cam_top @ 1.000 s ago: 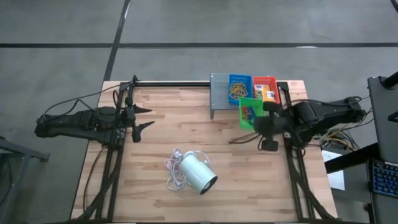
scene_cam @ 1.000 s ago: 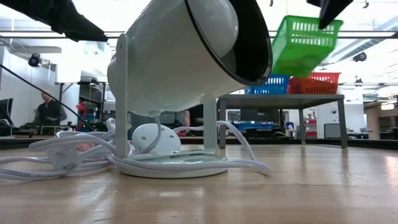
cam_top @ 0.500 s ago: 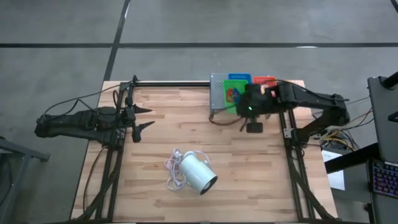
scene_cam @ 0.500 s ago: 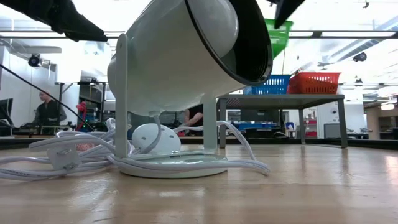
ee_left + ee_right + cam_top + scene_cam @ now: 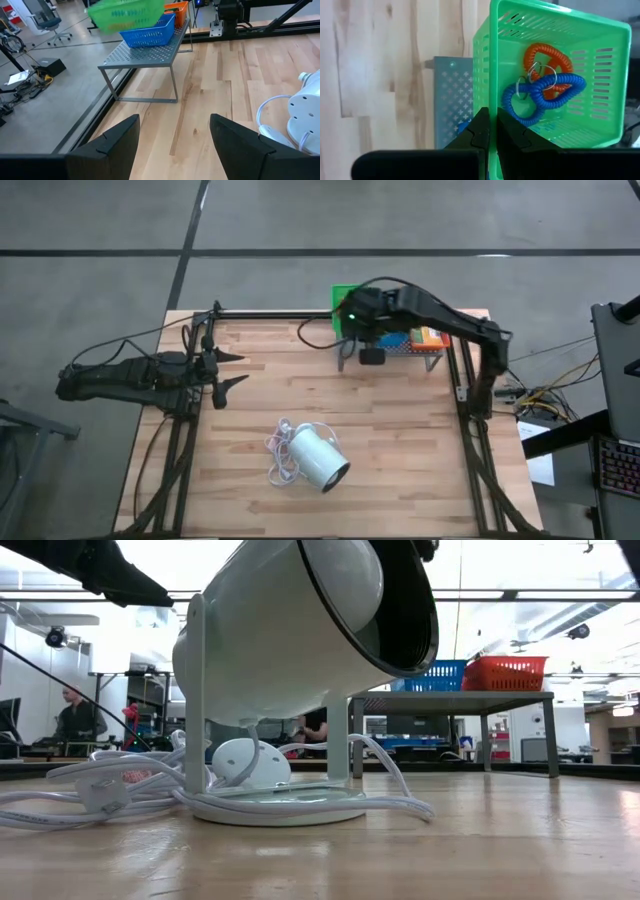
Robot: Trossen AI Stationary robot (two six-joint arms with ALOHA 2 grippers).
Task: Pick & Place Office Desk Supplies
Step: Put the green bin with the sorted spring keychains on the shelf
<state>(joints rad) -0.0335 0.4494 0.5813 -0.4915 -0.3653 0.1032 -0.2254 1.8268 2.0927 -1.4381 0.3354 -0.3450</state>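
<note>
A green tray (image 5: 343,295) (image 5: 560,75) with a red and a blue coiled loop (image 5: 542,85) inside hangs tilted over the left far end of the grey perforated stand (image 5: 145,56). My right gripper (image 5: 358,310) (image 5: 492,122) is shut on it. In the left wrist view the green tray (image 5: 127,11) floats above a blue tray (image 5: 150,32) and a red tray (image 5: 177,7) that sit on the stand. My left gripper (image 5: 225,370) (image 5: 175,137) waits open at the table's left, touching nothing. My right gripper pinches one side wall of the green tray at its rim (image 5: 493,100), one finger inside the tray and one outside. The fingers slant down from the table's right. The tray is lifted clear and tipped, its open side toward the wrist camera, the loops lying against its bottom.
A big white cylinder lamp (image 5: 318,458) (image 5: 300,640) with white cord (image 5: 280,455) stands near the table's front middle. The blue tray (image 5: 440,675) and red tray (image 5: 505,672) take up the stand's middle and right. Bare wood lies between lamp and stand. A person (image 5: 75,718) sits in the room behind.
My right gripper has carried the green tray up and toward the table's far left, from in front of the stand's right end to over its far left end, rolling as it went. The tray has stayed lifted clear and has left the low view.
</note>
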